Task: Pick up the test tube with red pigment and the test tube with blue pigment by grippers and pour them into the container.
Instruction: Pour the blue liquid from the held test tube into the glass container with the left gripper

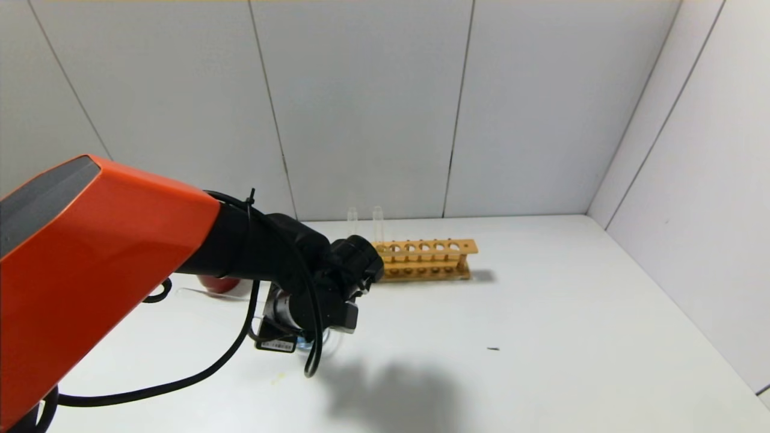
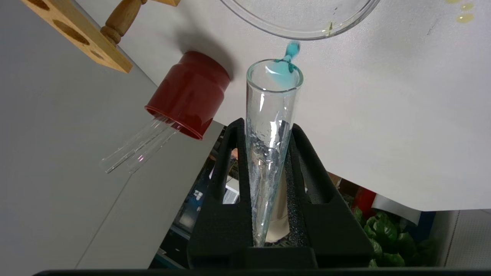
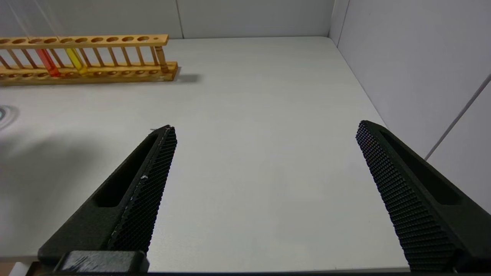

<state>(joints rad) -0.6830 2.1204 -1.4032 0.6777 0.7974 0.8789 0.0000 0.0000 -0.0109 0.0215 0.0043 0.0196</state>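
My left gripper (image 2: 268,126) is shut on the test tube with blue pigment (image 2: 272,111) and holds it tipped, mouth towards the container (image 2: 307,36), a shallow clear glass dish. A little teal-blue liquid sits at the tube's mouth and a drop hangs off its lip just short of the dish rim. In the head view the left gripper (image 1: 325,328) hovers over the dish (image 1: 329,341) at the table's front left. The right gripper (image 3: 265,128) is open and empty above bare table. No tube with light salmon liquid shows.
A wooden rack (image 1: 424,260) stands behind the dish and holds an orange-red tube (image 3: 48,63) and a yellow tube (image 3: 76,61). A dark red cup (image 2: 188,94) with empty glass tubes (image 2: 138,147) stands left of the rack. Walls close the back and right.
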